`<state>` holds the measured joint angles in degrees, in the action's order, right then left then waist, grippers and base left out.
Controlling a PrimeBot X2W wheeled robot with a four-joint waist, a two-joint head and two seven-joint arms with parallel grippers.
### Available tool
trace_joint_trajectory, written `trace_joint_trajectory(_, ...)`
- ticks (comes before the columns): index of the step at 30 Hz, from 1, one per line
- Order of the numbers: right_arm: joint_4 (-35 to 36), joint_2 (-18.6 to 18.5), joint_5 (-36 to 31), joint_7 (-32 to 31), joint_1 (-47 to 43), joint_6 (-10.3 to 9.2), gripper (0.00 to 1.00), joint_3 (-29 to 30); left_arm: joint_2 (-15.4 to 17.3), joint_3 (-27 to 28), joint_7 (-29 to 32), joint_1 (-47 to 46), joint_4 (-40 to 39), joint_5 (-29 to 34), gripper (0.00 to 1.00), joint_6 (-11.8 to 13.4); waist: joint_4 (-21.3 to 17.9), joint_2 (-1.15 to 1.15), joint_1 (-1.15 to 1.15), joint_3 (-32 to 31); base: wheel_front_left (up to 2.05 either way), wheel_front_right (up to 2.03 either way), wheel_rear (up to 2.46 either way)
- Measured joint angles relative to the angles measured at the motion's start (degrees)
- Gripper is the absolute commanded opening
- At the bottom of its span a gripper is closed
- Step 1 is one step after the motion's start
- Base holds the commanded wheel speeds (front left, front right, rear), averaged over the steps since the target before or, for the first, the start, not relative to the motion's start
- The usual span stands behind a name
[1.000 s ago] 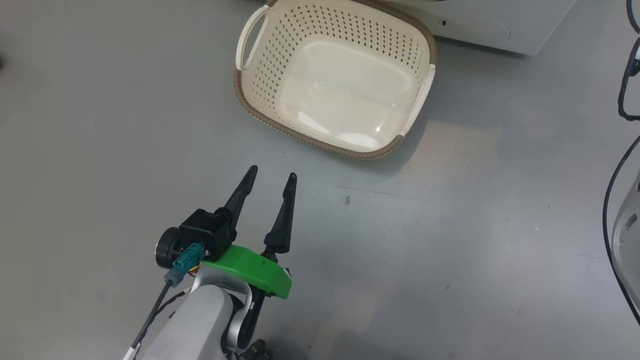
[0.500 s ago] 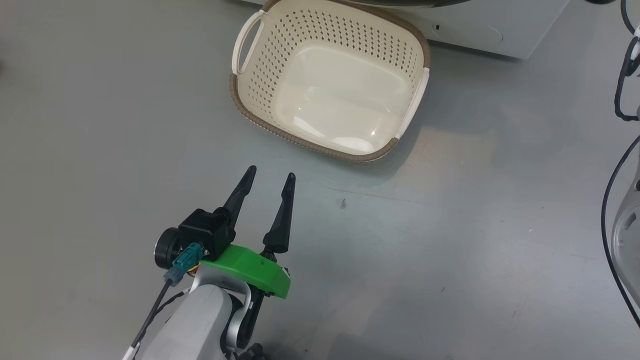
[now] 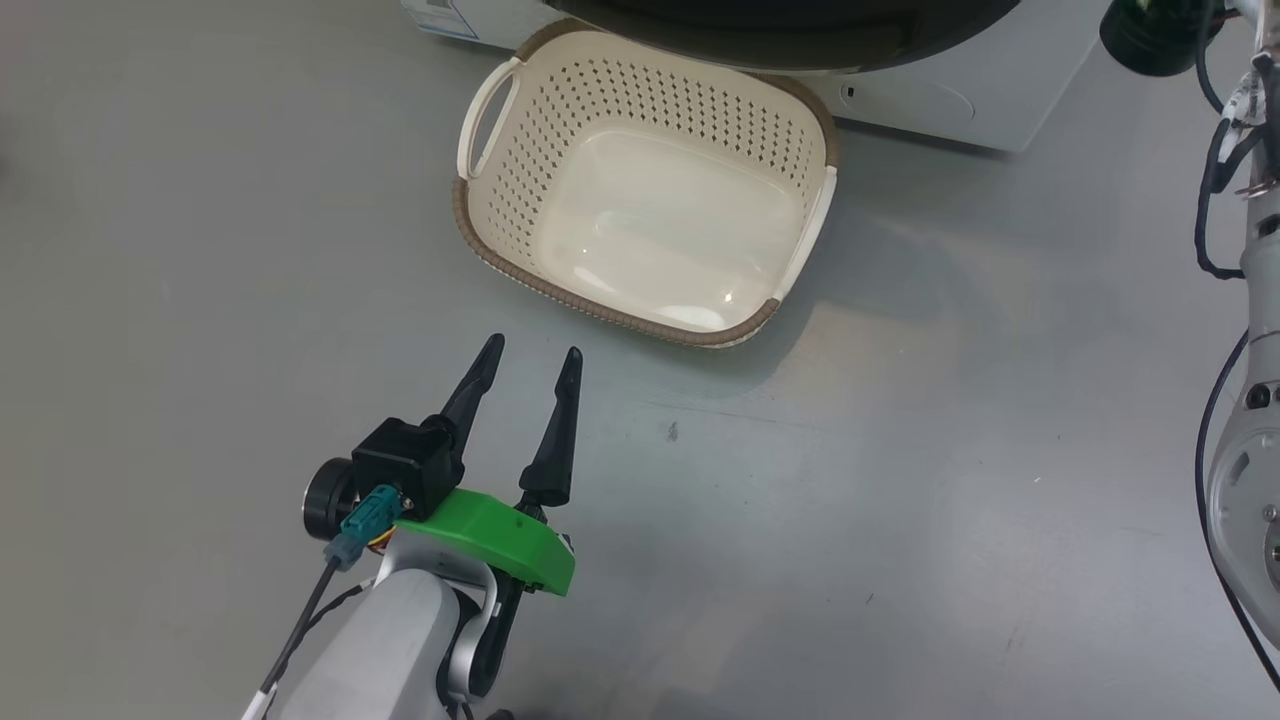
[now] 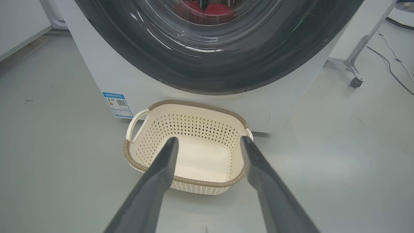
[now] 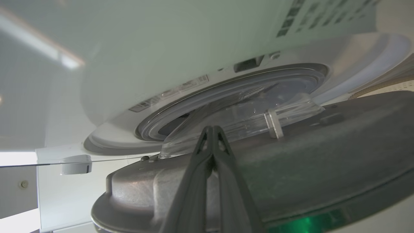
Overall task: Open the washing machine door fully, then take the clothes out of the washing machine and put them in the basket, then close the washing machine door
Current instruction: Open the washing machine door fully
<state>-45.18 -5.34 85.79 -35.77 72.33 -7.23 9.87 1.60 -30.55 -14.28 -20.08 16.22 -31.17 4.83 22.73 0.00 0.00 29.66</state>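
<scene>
The cream basket (image 3: 530, 170) stands on the grey floor, right in front of the white washing machine (image 3: 930, 95). The washing machine door (image 3: 800, 45) overhangs the basket's far rim with its glossy black ring. My left gripper (image 3: 530, 355) hovers open and holding nothing, short of the basket (image 4: 194, 126) and pointing at it. Red clothes (image 4: 215, 9) show through the door's glass (image 4: 194, 42). My right gripper (image 5: 212, 128) is shut on nothing. It lies along the door's dark grey inner face (image 5: 323, 155), beside the clear glass bowl, with the door ajar from the machine (image 5: 161, 64).
My pale right forearm (image 3: 1245, 480) with black cables runs down the right edge. A wheeled stand leg (image 4: 355, 81) and a floor cable (image 4: 391, 61) sit right of the machine. A blue label (image 4: 118, 104) marks its lower left front.
The head camera has tilted up, so the basket sits lower in the picture and the machine front and door ring have come into view. The left gripper has stayed open and still.
</scene>
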Motion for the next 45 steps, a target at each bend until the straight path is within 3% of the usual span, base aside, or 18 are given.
trace_joint_trajectory(23, -3.63, 0.52, 2.7, -2.76, -8.47, 1.09, 0.0, -1.61, 0.02, 0.47, 0.0, 1.57, 2.11, 1.13, 1.0, -0.02, -1.01, 0.0, 0.0, -7.19, 0.0, 0.0, 0.0)
trace_joint_trajectory(42, -3.11, 0.89, 3.83, -1.6, -9.17, 1.13, 0.0, -3.31, 0.03, 0.7, 0.0, 2.49, 1.96, 1.54, 1.0, -0.08, -1.29, 0.0, 0.0, -7.85, 0.0, 0.0, 0.0)
trace_joint_trajectory(45, -2.2, 0.92, 1.98, 0.19, -9.28, 3.26, 0.0, -4.12, 0.03, 0.98, 0.0, 2.49, 1.97, 1.56, 1.0, -0.08, -1.49, 0.0, 0.0, -7.84, 0.0, 0.0, 0.0)
